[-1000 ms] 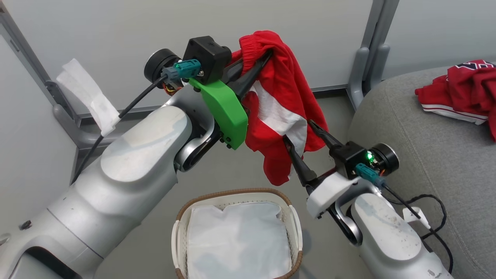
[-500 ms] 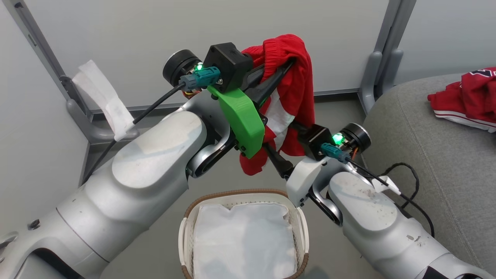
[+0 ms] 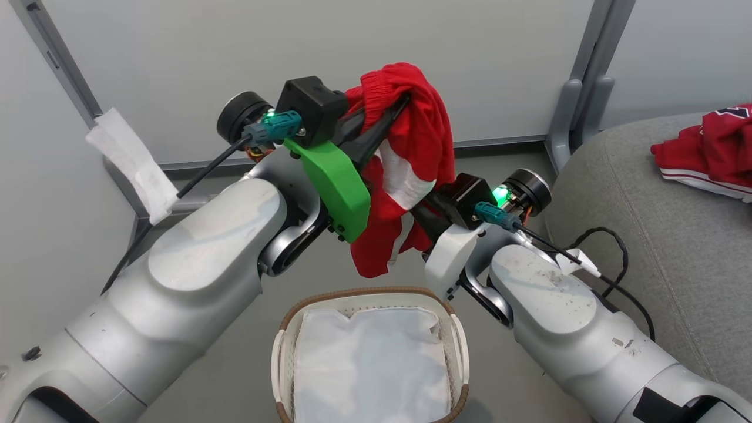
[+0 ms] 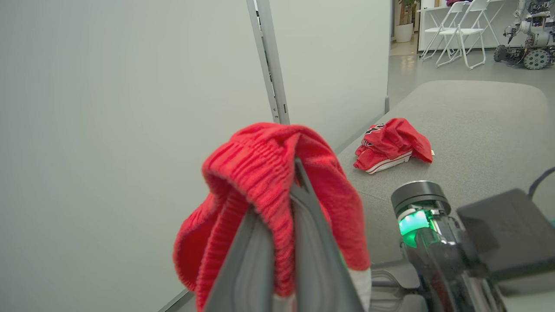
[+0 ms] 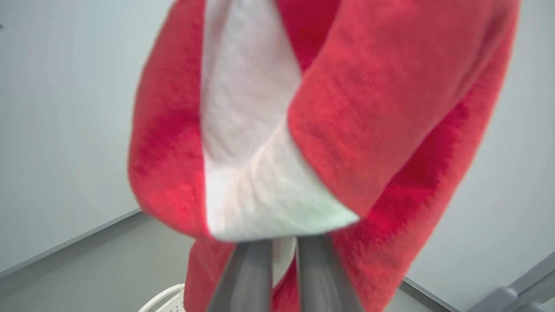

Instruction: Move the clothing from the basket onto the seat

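Red garment (image 3: 429, 129) held up between both grippers, above the basket (image 3: 364, 292).
From my station, the left gripper (image 3: 399, 103) has its fingers pressed together on the ribbed waistband, with the cloth draped over the tips and hanging down to its right. The right gripper (image 5: 282, 255), just below and right of the left one, has its fingers nearly together, pinching the white-striped lower fold. Beneath both grippers the basket holds a white sheet (image 3: 370, 364). Right of the right gripper I see the grey seat (image 3: 658, 235), where a second red garment (image 3: 711, 153) lies crumpled, well apart from it.
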Available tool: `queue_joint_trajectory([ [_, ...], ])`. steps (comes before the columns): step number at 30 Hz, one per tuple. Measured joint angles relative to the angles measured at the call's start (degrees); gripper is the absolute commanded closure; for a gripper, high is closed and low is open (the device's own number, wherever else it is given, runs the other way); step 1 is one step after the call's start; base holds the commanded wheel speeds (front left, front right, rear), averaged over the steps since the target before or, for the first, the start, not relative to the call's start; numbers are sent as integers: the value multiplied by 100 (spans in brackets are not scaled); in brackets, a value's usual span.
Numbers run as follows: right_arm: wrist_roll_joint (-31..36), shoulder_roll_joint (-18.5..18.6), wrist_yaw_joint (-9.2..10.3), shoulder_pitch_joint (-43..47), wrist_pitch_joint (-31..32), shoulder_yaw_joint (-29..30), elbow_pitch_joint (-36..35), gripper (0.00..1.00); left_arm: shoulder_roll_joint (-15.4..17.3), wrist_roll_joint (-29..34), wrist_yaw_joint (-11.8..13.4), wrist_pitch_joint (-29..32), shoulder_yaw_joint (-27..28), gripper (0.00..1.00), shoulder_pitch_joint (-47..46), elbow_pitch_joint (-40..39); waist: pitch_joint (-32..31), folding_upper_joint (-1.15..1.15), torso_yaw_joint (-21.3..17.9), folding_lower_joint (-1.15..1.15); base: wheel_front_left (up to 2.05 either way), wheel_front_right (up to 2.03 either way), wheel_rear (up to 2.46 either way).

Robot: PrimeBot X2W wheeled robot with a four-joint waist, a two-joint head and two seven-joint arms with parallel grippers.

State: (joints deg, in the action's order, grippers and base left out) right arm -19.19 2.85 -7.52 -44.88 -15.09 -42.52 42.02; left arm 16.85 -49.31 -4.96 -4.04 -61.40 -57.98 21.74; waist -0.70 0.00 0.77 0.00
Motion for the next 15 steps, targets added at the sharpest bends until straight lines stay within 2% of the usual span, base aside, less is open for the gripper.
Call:
queue_joint_trajectory([
  [5,62,87,0,54,0,177,-9,100,65,-60,27,-111,56,100,120,166,-5,0,-61,0,0,0,0],
  [6,76,115,0,63,0,232,-12,100,71,-79,47,-141,76,91,135,207,-5,0,-75,0,0,0,0],
  [8,124,147,0,73,0,371,-52,100,101,-101,70,-215,127,35,192,283,-4,0,-106,0,0,0,0],
  [9,141,152,0,74,0,411,-65,100,109,-109,70,-234,134,0,214,299,-2,0,-114,0,0,0,0],
  [15,323,194,0,96,0,776,-182,100,180,-200,94,-485,212,0,400,483,14,0,-206,0,0,0,0],
])
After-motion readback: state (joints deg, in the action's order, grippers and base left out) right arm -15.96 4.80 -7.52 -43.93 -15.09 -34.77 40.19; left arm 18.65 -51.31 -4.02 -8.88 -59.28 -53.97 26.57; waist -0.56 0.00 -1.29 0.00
